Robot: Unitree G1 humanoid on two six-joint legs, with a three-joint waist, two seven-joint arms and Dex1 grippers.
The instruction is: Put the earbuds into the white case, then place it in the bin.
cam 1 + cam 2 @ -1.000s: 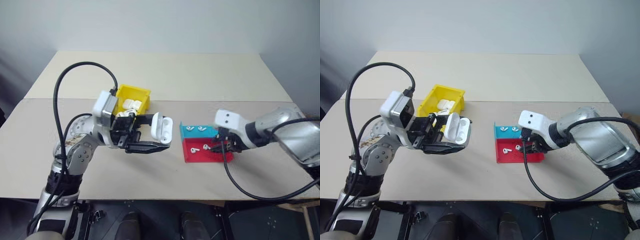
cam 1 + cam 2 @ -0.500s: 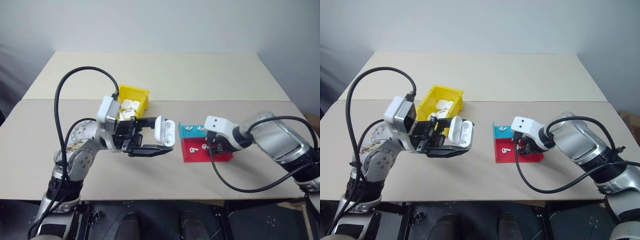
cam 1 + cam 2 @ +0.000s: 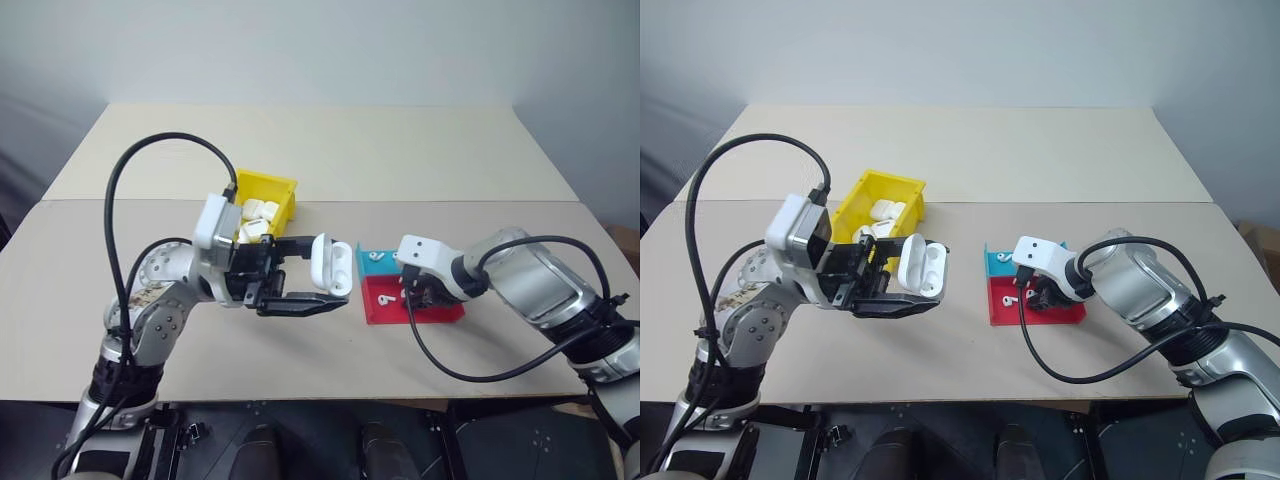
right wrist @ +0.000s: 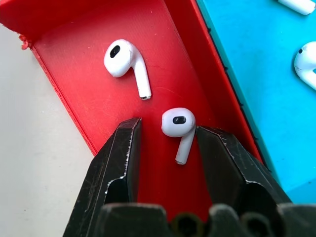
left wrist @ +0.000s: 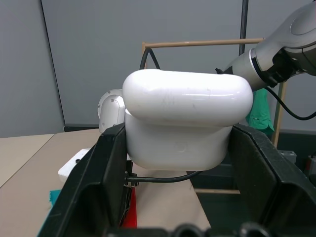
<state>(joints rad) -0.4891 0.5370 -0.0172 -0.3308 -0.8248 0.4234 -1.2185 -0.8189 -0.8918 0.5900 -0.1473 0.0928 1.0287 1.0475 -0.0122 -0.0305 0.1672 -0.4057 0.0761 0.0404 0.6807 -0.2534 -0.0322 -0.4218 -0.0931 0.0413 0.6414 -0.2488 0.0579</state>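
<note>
My left gripper [image 3: 325,274] is shut on the white case [image 3: 329,264], held above the table in front of the bin [image 3: 268,181] with its lid flipped open. In the left wrist view the case [image 5: 185,123] sits between both black fingers [image 5: 101,182]. My right gripper [image 3: 408,297] is down in the red half of the tray [image 3: 440,310]. It stands open around one of the earbuds [image 4: 177,123], which lies on the red floor between the fingertips. A second earbud [image 4: 126,57] lies farther along the red floor. Two more earbuds [image 4: 308,61] rest in the blue half.
The yellow bin holds several white cases [image 3: 256,212]. The blue-and-red tray [image 3: 375,269] lies on the tan table [image 3: 300,370] to the right of the held case. A black cable [image 3: 150,150] loops above the left arm, and a seam crosses the table behind the bin.
My right gripper has sunk into the red half and slid toward its left side, now straddling an earbud. The left gripper has kept the case in place. The camera view has shifted slightly.
</note>
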